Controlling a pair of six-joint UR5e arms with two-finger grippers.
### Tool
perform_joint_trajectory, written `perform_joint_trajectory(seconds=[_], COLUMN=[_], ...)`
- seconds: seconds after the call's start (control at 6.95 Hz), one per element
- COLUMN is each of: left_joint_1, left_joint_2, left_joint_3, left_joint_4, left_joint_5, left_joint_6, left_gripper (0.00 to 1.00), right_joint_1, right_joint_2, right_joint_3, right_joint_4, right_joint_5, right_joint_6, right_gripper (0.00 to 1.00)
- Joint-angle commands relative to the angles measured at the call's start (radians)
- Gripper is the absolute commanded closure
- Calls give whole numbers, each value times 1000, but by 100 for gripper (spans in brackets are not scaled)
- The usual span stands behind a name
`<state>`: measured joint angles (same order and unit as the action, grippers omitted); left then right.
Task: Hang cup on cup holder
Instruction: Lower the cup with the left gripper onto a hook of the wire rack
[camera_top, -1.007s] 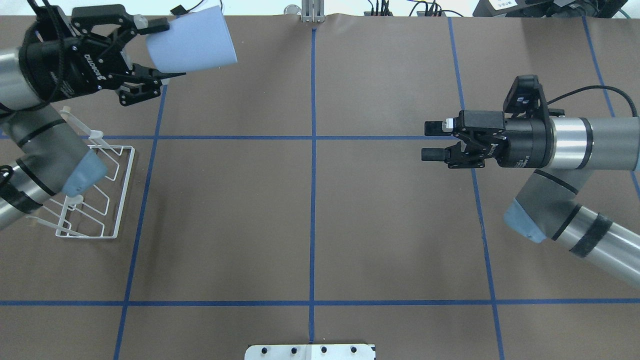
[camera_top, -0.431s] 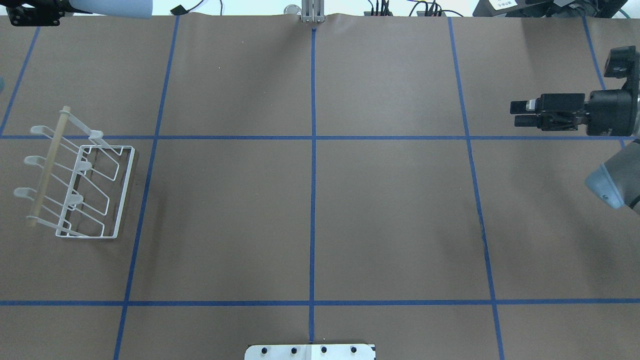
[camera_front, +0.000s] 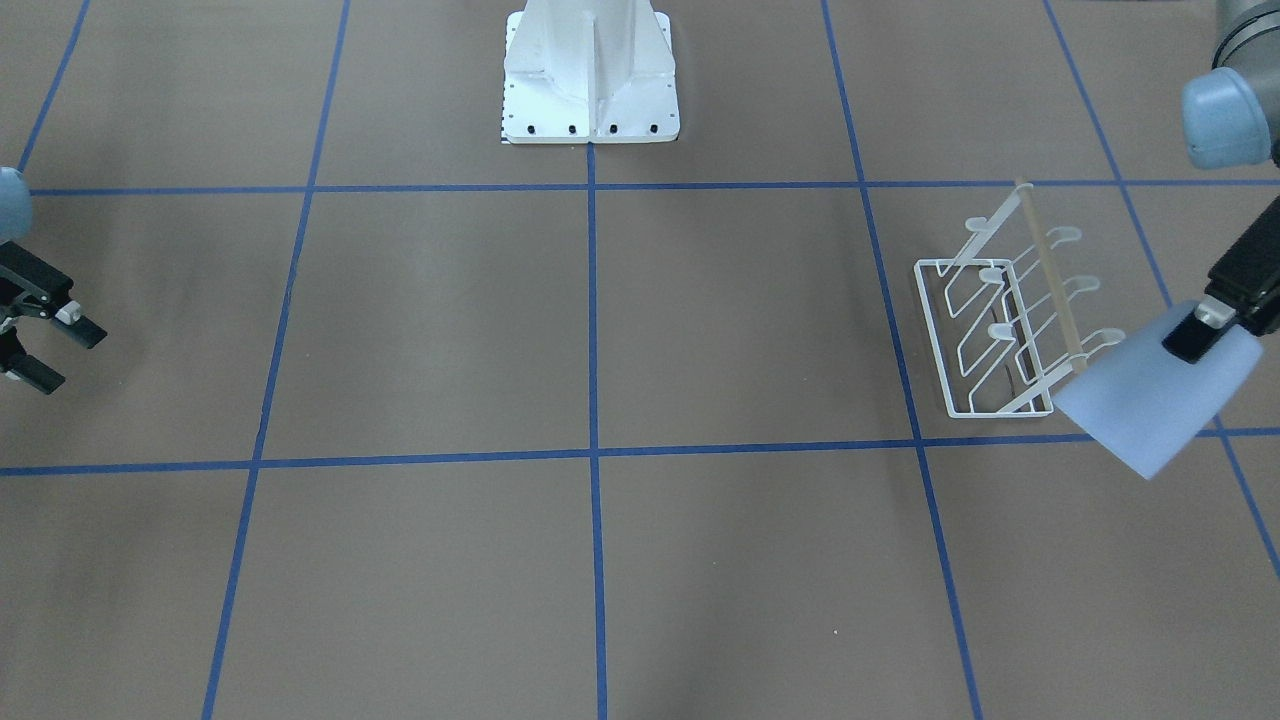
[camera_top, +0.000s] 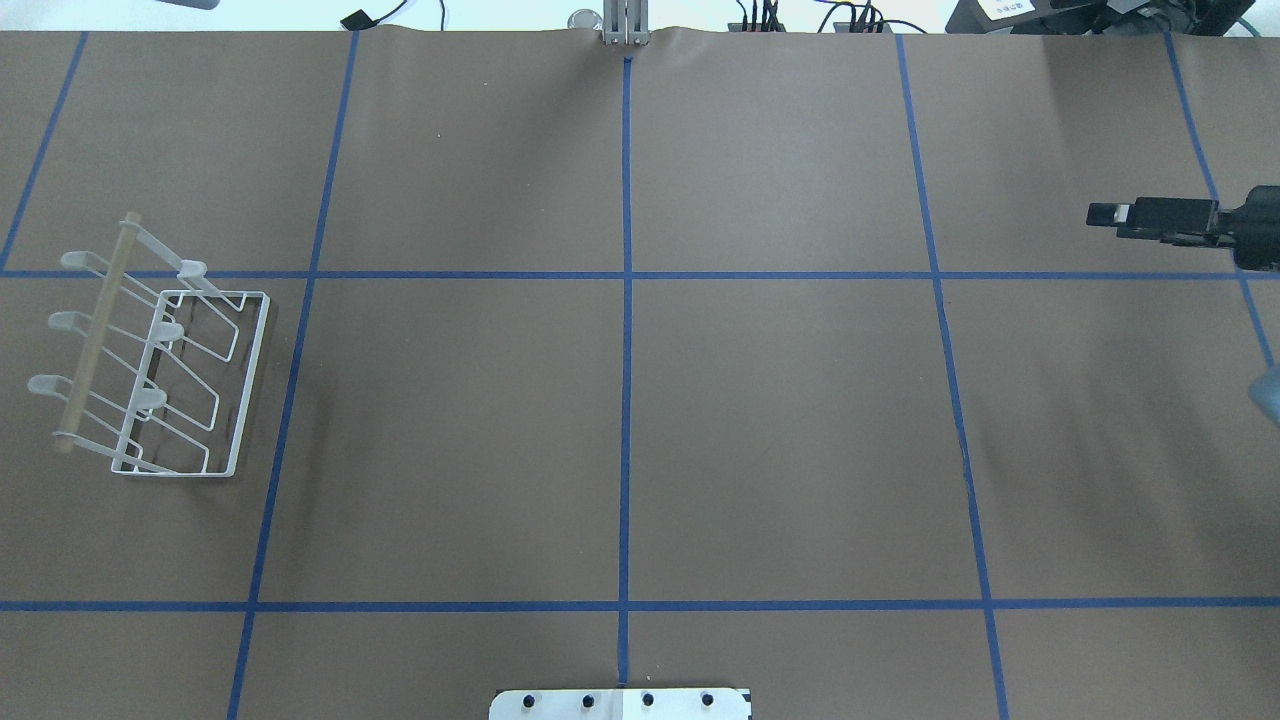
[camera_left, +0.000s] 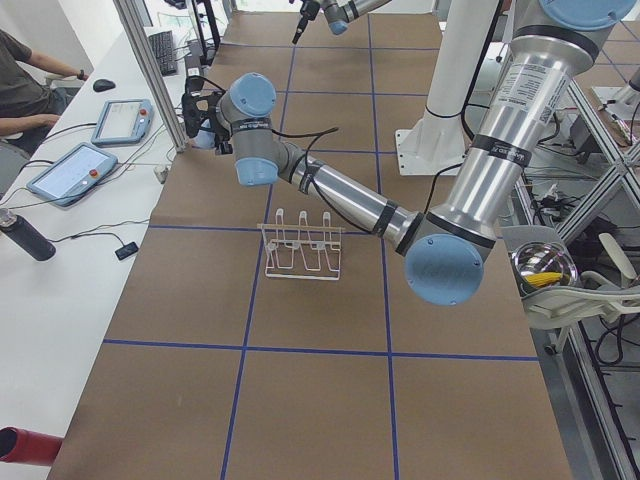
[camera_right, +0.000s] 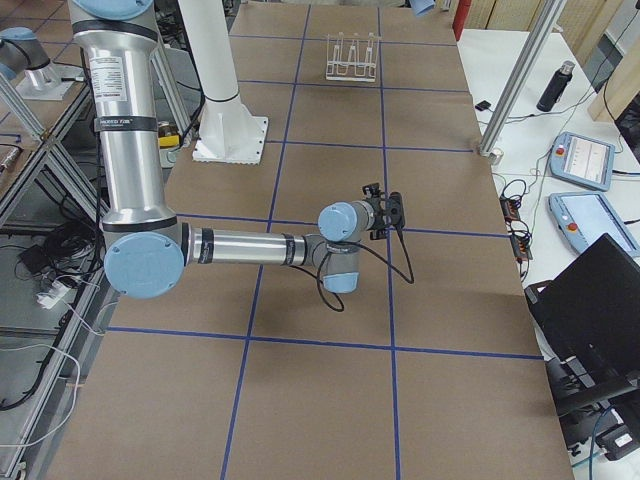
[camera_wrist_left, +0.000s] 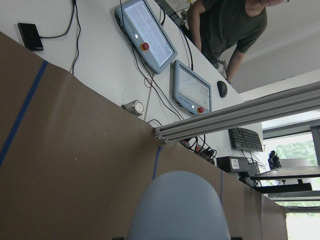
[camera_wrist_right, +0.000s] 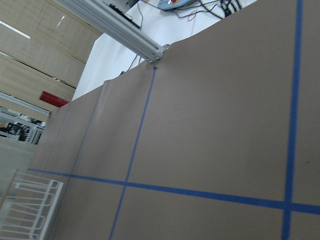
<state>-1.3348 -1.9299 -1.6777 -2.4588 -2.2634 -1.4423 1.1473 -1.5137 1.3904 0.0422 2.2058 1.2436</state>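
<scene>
Cup (camera_front: 1140, 410): aloft and tilted, with the wide mouth low and the narrow end up at the gripper. It hangs toward the operators' edge of the table (camera_top: 450, 400).
Left gripper (camera_front: 1195, 335): clamped on the cup's narrow end. One finger (camera_front: 1190, 340) lies on the outer wall; the other is hidden, probably behind the wall.
Cup holder (camera_front: 985, 335): stands on the table, wooden rod (camera_front: 1050, 275) on top, apart from the cup.
Right gripper (camera_front: 65, 358): fingers spread, far across the table, well apart from both.
</scene>
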Motion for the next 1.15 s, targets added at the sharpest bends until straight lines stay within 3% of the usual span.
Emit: perform_joint_trajectory(seconds=[0.0, 0.14, 0.43, 0.72, 0.86, 1.01], left_joint_1=[-1, 0, 60, 86, 112, 155], left_joint_2=[37, 34, 31, 40, 39, 5], left_joint_3=[-19, -74, -260, -293, -293, -297], left_joint_4=[178, 334, 716, 866, 920, 1058], left_joint_5=[143, 218, 190, 41, 36, 36], left_joint_6=[318, 518, 644, 655, 667, 703], left_gripper=[100, 100, 100, 100, 100, 100], right_joint_1=[73, 107, 166, 184, 190, 193], right_joint_2=[-19, -19, -16, -16, -16, -25], right_joint_3=[4, 9, 69, 197, 264, 319], right_joint_4=[-172, -255, -510, -852, -1009, -1142], right_joint_5=[-14, -14, 6, 17, 35, 41], right_joint_6=[-197, -313, -557, -766, -842, -925], right_gripper=[0, 0, 0, 0, 0, 0])
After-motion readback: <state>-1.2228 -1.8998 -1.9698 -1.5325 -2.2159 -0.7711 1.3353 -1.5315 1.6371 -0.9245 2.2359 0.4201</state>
